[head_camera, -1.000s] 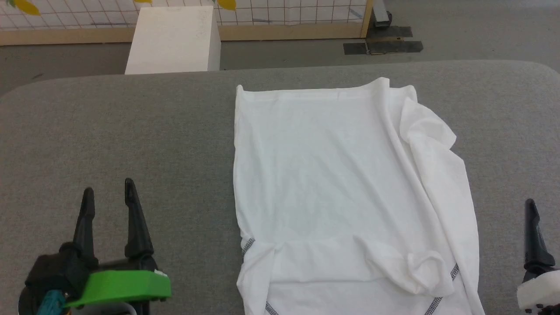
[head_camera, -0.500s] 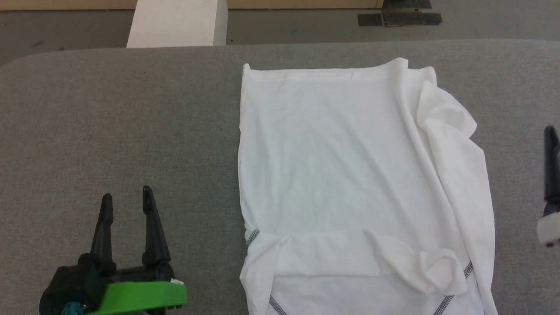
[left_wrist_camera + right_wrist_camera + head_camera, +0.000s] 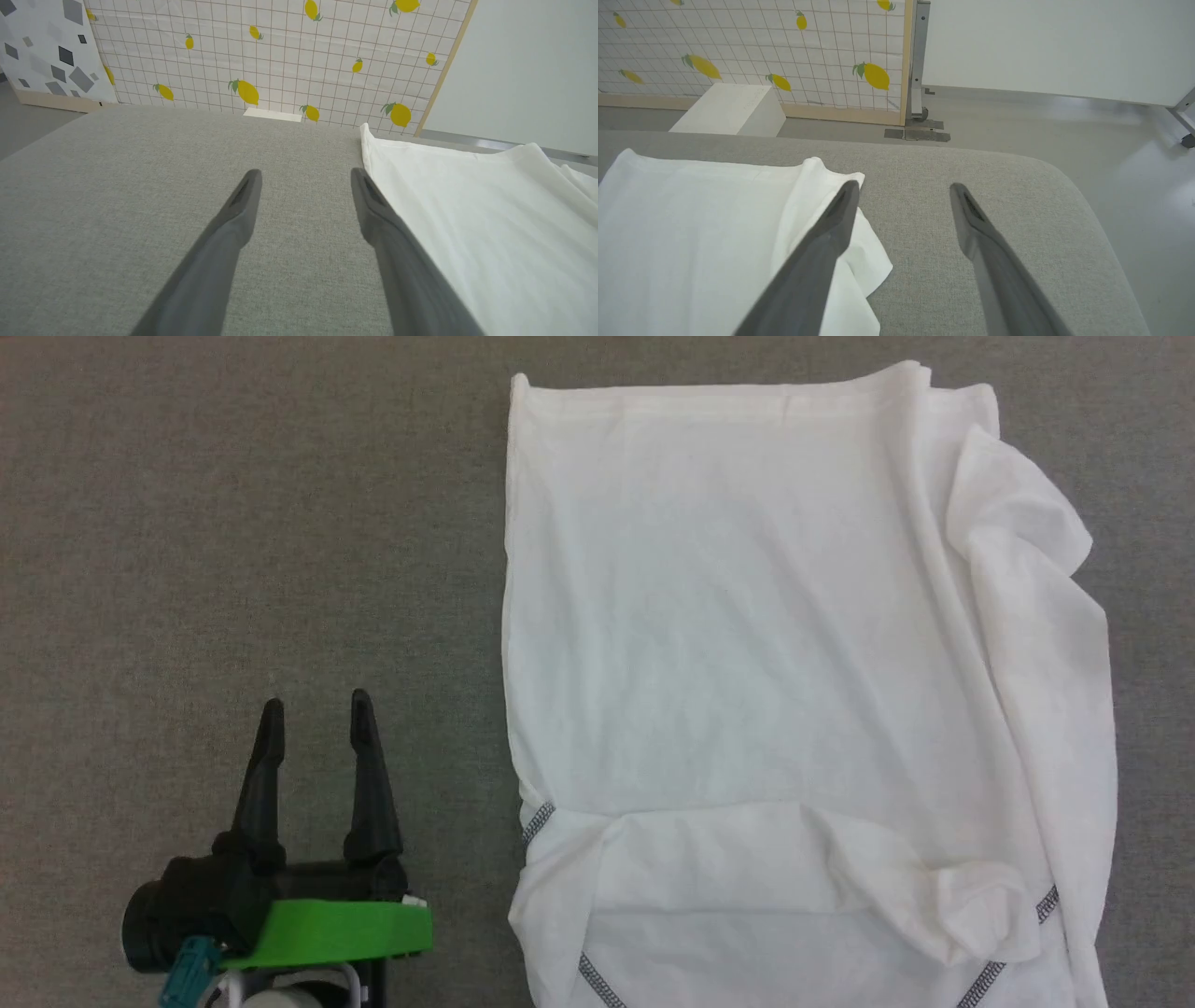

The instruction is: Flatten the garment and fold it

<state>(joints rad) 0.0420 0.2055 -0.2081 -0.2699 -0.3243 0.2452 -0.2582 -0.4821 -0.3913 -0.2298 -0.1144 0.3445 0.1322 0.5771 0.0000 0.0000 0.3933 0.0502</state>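
Note:
The garment (image 3: 747,644) is a thin white shirt lying mostly flat on the grey table (image 3: 233,523), with a sleeve folded along its right side and a crumpled fold with grey zigzag stitching near its lower edge. My left gripper (image 3: 316,709) stands open over bare table to the garment's left, touching nothing. In the left wrist view the left gripper (image 3: 306,175) has the garment (image 3: 467,214) just right of its right finger. My right gripper (image 3: 903,186) is open by the garment's (image 3: 691,233) far right corner, with nothing between its fingers.
Beyond the table's far edge stand a white box (image 3: 728,109) on the floor and a lemon-patterned grid screen (image 3: 280,56). The table's rounded right corner (image 3: 1064,177) drops off to grey floor (image 3: 1134,140).
The head camera has tilted downward, so the table's far edge, box and floor have left the picture. The right gripper moved up the right edge and out of the head view.

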